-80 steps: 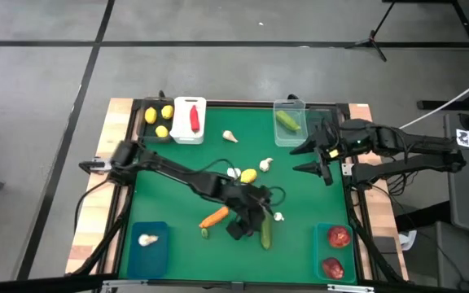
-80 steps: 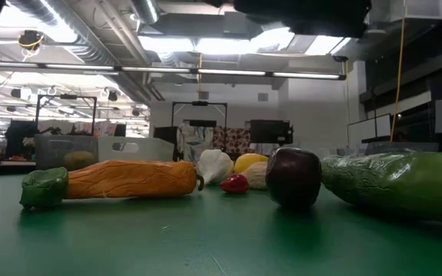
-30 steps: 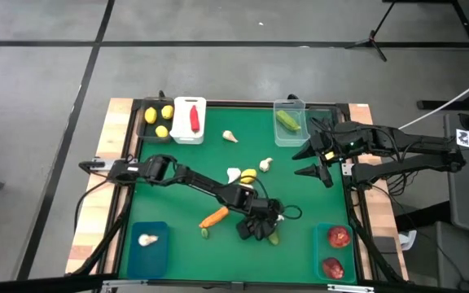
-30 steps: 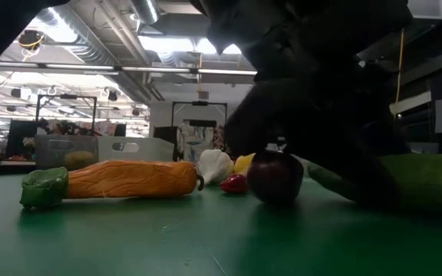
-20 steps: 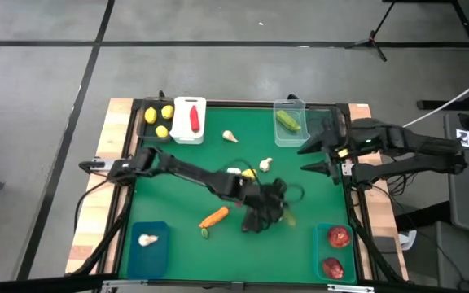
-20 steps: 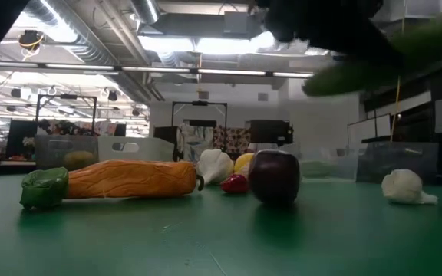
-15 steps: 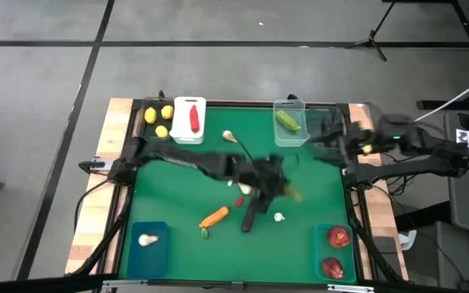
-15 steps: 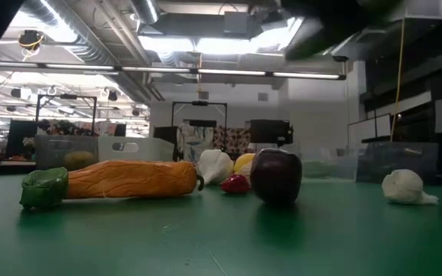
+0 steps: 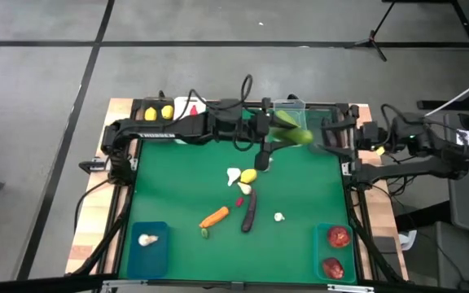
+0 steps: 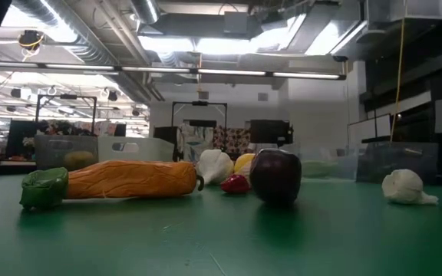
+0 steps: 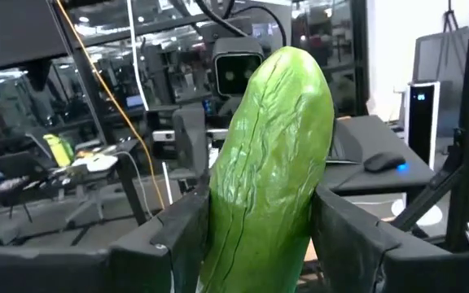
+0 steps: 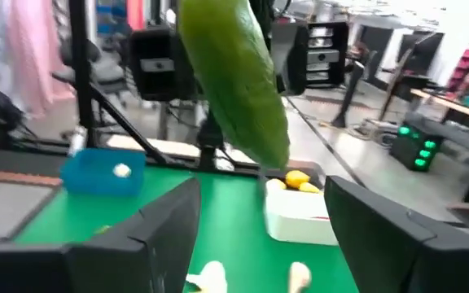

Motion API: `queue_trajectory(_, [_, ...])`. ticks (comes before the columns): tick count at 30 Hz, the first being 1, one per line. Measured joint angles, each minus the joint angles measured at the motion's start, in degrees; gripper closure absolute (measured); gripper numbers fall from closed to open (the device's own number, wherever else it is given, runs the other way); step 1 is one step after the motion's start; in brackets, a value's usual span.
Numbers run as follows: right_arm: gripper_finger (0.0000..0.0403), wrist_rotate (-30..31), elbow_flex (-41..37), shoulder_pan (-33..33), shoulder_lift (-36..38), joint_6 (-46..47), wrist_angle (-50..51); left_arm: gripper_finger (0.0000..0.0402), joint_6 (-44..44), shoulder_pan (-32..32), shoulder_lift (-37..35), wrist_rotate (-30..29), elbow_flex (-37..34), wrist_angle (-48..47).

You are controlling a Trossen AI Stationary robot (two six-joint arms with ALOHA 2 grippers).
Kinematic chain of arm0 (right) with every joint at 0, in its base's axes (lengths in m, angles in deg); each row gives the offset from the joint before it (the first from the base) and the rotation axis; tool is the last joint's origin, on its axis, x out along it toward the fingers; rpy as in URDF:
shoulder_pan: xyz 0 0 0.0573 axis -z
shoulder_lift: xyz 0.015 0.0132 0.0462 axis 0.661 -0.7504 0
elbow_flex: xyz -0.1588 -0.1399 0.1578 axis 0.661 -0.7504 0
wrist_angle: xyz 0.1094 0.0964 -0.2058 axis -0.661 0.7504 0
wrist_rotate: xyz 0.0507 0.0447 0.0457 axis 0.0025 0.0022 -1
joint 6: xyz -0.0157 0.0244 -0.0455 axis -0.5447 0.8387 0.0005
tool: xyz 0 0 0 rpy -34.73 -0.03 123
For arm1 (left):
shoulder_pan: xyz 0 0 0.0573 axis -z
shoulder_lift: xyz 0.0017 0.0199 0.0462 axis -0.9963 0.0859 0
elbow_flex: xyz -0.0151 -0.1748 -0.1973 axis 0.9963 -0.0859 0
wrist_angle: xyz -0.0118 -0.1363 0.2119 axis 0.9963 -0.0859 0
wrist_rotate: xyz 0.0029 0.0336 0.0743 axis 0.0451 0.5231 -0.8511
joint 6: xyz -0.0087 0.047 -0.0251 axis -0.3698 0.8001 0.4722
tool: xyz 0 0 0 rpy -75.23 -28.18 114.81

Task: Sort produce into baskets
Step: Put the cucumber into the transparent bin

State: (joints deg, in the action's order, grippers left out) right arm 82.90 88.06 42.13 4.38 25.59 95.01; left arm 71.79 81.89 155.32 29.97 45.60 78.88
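High view: The left tool [image 9: 277, 130] is extended to the 12 o'clock edge of the table [image 9: 177, 195], clamped on a green cucumber [image 9: 293, 134] that hangs over the clear bin [image 9: 289, 104]. The right tool [image 9: 330, 138] waits at about 2 o'clock, its fingers spread with nothing between them. At the table's centre lie a garlic bulb [image 9: 234, 174], a lemon [image 9: 249, 176], a small red piece [image 9: 239, 200] and a dark eggplant [image 9: 248, 213]. An orange carrot [image 9: 213, 217] lies toward 7 o'clock and a second garlic bulb [image 9: 278, 216] toward 5 o'clock. The teal bin [image 9: 149, 244] at 7 o'clock contains garlic; the teal bin [image 9: 333, 264] at 5 o'clock contains two red fruits [image 9: 338, 237]. Lemons occupy the dark bin [image 9: 146, 105] at 11 o'clock.

Low view: The carrot [image 10: 129, 179] lies nearest, with the eggplant [image 10: 275, 175] end-on and garlic [image 10: 405, 186] farther toward 3 o'clock. Neither tool appears.

Left wrist view: The cucumber [image 11: 267, 163] stands upright between both dark fingers [image 11: 344, 236], touching each.

Right wrist view: The cucumber [image 12: 234, 77] hangs tilted above the green surface. The white bin [image 12: 300, 218] and a teal bin [image 12: 104, 172] lie beyond. The right tool's fingers [image 12: 157, 224] stand apart.
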Motion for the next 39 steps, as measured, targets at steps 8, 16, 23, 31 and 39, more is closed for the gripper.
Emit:
queue_trajectory(8, [0.009, 2.3, -0.1, 0.0, -3.7, -6.2, -8.6, 0.0213, -1.9, -0.9, 1.2, 2.5, 0.0, 4.1])
queue_trajectory(16, [0.0059, 0.4, 0.0, 0.0, -5.7, -7.8, -13.8, 0.0213, -2.5, -2.1, 1.5, 2.6, 0.0, 6.6])
queue_trajectory(23, [0.0065, -0.9, 0.0, 0.0, -8.8, -9.6, -20.0, 0.0213, -3.0, -2.3, 4.1, 2.6, 0.0, 9.7])
queue_trajectory(31, [0.0066, -0.3, 0.0, 0.0, -11.2, -9.6, -21.8, 0.0213, -4.6, -3.0, 6.4, 2.6, 0.0, 13.7])
queue_trajectory(39, [0.0141, 2.9, 0.0, 0.0, -11.4, -9.6, -22.6, 0.0213, -4.1, -3.0, 6.6, 2.7, 0.0, 14.0])
